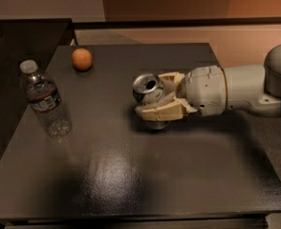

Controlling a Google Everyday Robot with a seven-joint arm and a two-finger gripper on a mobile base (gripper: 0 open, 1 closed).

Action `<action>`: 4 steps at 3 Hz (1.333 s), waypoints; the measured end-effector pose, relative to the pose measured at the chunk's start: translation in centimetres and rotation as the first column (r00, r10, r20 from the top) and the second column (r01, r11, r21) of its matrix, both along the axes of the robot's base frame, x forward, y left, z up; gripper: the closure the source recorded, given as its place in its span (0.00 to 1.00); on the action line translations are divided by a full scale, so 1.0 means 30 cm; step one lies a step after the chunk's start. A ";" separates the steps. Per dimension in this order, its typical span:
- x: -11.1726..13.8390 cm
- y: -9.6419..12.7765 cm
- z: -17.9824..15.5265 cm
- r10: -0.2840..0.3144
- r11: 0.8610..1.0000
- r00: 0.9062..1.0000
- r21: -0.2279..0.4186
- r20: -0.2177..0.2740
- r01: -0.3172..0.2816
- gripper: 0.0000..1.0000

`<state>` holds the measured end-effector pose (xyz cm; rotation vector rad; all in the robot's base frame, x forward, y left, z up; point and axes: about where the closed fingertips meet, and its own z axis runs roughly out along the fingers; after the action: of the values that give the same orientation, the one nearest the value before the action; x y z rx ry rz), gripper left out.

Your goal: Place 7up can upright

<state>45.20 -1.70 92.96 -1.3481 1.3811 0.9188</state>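
7up can [146, 86] is shown tilted, its open top turned up-left, pinched by the pincer [154, 95] at the middle of the table [131, 175]; a water bottle [45, 101] is seen well apart.

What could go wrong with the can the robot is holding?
1. The gripper, above the middle of the table, is shut on the 7up can, which looks tilted. If released like this, the can might tip over and roll.
2. The can's top looks open, so any drink left inside could spill.
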 end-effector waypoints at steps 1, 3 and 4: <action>0.025 -0.002 -0.030 -0.037 0.998 0.999 0.046 -0.012 0.037 1.00; 0.062 -0.007 -0.091 -0.092 0.985 0.995 0.141 -0.032 0.095 0.84; 0.078 -0.008 -0.118 -0.109 0.977 0.993 0.182 -0.045 0.116 0.61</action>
<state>47.53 -1.95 89.40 -1.1086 1.3489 0.9721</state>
